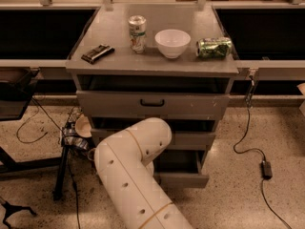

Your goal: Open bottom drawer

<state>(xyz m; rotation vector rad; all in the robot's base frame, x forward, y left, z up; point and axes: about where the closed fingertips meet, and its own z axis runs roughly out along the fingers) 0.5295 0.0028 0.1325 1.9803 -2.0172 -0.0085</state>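
Bottom drawer (183,179): grey metal, rigid, probably slides on runners; sits partly out.
Best hold: its centre handle, hidden behind the white arm (128,166).
Gripper: hidden low behind the arm; grip state cannot be told.

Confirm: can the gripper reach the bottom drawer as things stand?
Likely yes. The gripper is hidden behind the arm, bent in front of the bottom drawer, which is partly out; nothing else shows between.

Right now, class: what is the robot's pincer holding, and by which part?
Cannot be told: the pincer is hidden behind the white arm, low in front of the bottom drawer, whose handle is hidden too.
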